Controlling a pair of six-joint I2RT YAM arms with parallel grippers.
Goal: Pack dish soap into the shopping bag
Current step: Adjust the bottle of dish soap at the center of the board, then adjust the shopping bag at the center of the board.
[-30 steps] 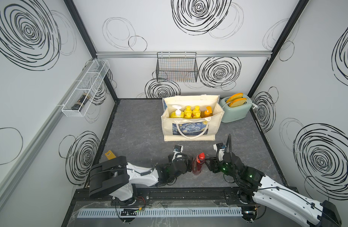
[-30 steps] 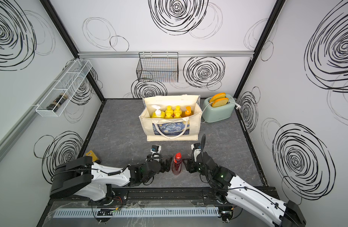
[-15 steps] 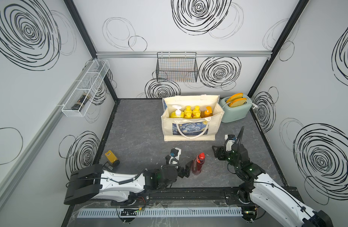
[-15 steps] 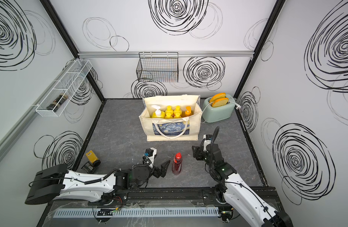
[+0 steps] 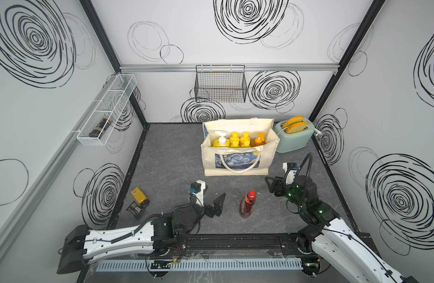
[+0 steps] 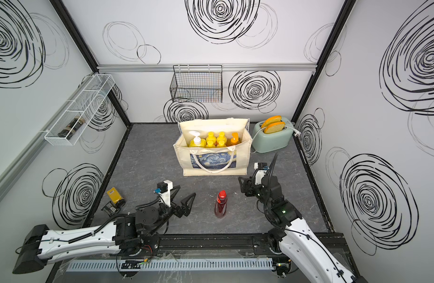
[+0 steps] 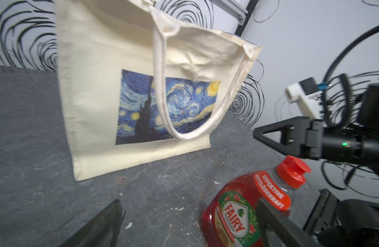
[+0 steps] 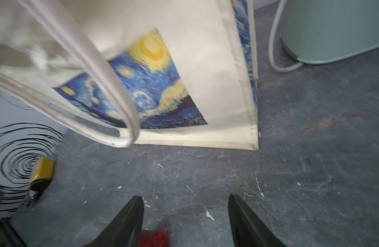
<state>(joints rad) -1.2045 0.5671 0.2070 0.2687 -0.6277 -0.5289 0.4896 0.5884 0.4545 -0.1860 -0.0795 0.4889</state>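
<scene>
Reaching out over the grey floor, my left gripper stands wide with nothing in it, and the red Fairy bottle is upright near one of its fingers. My right gripper is parted too and empty, farther off on the bottle's other side. Beyond both, the shopping bag stands open, holding the white-pump bottle, four small yellow bottles and the orange pump bottle.
</scene>
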